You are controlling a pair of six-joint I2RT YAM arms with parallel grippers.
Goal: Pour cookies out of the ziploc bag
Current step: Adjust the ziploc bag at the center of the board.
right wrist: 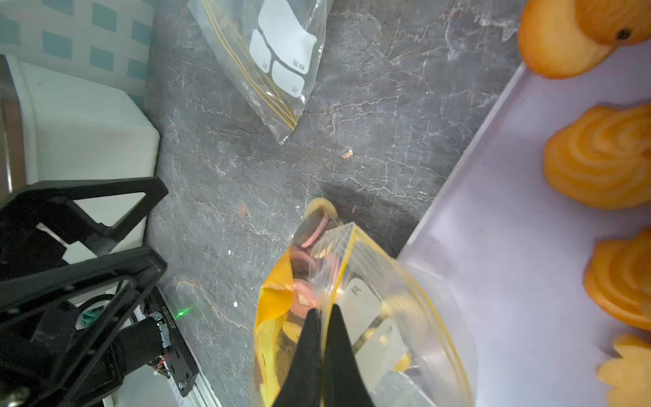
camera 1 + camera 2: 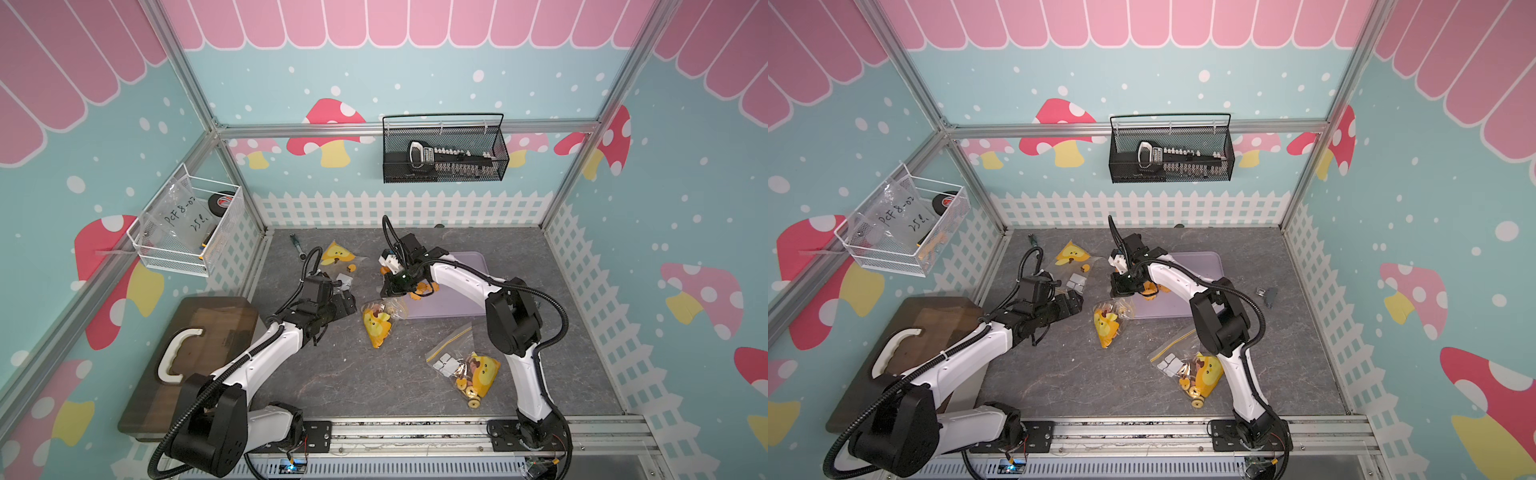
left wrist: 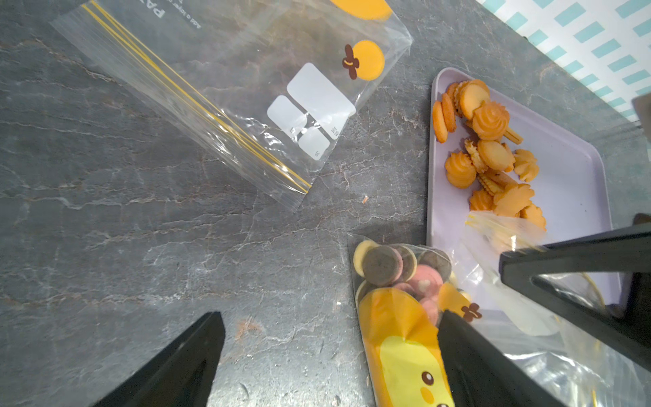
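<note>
table (image 2: 332,382): grey stone-pattern top inside a fenced cell.
tray (image 3: 570,183): lilac, flat on the table, at 1 o'clock of table centre.
ziploc bag (image 2: 379,322): clear film with yellow duck print, near table centre, at 7 o'clock of the tray; printed end down on the table, mouth end with its yellow zip strip over the tray's near corner.
third bag (image 2: 465,365): same print, filled, flat at 5 o'clock of the table.
empty bag (image 2: 338,259): flat at 11 o'clock of the table.
left gripper (image 3: 331,313): jaws spread wide, low at 9 o'clock of the ziploc bag; one finger overlaps the printed end in the wrist view, contact not determinable.
right gripper (image 1: 322,313): fingers pressed together, pinching the clear film of the ziploc bag just beside the zip strip.
cookies (image 3: 489,151): orange-golden swirls, flowers and ovals heaped on the tray near its 9 o'clock edge; brown and pink discs (image 3: 391,267) inside the ziploc bag.
</note>
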